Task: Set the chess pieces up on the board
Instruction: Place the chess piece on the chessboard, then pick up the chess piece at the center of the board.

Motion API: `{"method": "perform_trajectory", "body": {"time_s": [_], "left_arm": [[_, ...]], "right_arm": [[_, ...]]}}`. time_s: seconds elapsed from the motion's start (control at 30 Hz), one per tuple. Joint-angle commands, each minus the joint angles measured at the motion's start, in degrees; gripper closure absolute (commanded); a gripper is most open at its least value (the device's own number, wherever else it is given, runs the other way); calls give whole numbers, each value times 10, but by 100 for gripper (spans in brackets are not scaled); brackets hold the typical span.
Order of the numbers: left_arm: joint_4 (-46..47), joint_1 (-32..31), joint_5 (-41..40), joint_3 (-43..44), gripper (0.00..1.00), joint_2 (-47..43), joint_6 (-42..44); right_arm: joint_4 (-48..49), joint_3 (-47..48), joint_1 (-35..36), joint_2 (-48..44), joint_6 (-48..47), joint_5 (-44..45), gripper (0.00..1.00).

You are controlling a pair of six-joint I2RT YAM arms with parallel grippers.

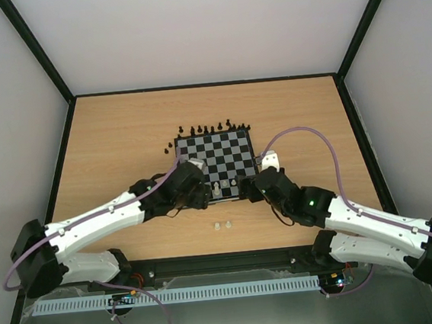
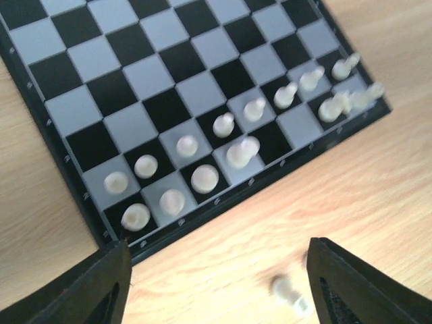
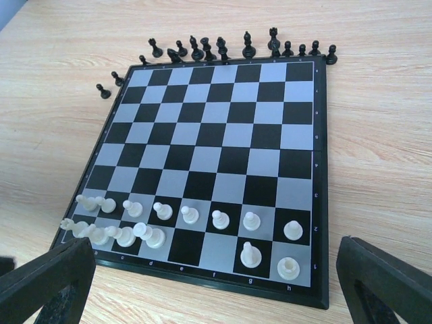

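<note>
1. The left tool (image 2: 217,270) is spread apart and empty, just off the near edge of the board (image 2: 169,74).
2. The right tool (image 3: 216,270) is likewise apart, holding nothing.
3. Most white pieces (image 3: 190,214) stand on the board's two near rows; the black pieces (image 3: 248,44) line the surface (image 1: 122,140) by its far edge.

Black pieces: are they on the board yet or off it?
Off. All black pieces stand on the table around the far end of the board; none occupies a square.

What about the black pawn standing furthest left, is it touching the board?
Apart. The right wrist view shows a plain gap between the black pawn and the left border of the board.
</note>
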Motion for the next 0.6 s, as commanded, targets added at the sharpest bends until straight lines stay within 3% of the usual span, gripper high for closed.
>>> {"method": "perform_trajectory", "body": {"time_s": [0.0, 0.37, 0.57], "left_arm": [[0, -3, 10, -65, 22, -66, -21], [31, -3, 14, -130, 1, -150, -50], [40, -3, 21, -143, 1, -148, -58]], "right_arm": [[2, 0, -1, 12, 3, 6, 1], [3, 10, -1, 63, 2, -1, 1], [4, 11, -1, 69, 0, -2, 1]]}}
